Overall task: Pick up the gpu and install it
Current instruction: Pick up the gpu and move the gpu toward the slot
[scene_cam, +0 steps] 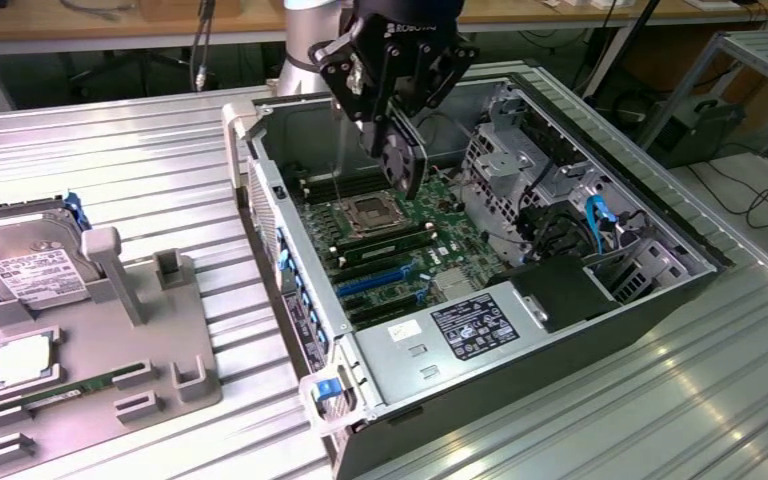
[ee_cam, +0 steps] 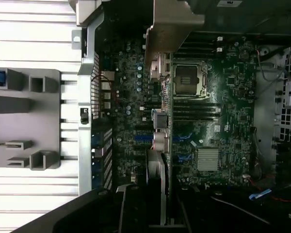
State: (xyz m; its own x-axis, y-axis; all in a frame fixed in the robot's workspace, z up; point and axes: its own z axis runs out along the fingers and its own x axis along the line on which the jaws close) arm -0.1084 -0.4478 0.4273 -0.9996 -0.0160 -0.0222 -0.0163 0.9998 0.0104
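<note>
**A:** What do you have left of the computer case (scene_cam: 544, 400)?

**B:** Outside the case, toward the exterior view's left, you have a grey fixture (scene_cam: 91, 350) carrying a silver hard drive (scene_cam: 31, 265).

**A:** And over the case?

**B:** Your gripper (scene_cam: 391, 125) hangs above the open case, jaws clamped on the gpu (scene_cam: 408, 170). The dark card hangs on edge above the motherboard (scene_cam: 398, 250) inside the case, near the processor socket (scene_cam: 364, 215).

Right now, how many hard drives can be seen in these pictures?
1. The hard drive lies on the grey holder plate at the exterior view's left, outside the computer case. Others may be hidden inside the case.
</note>
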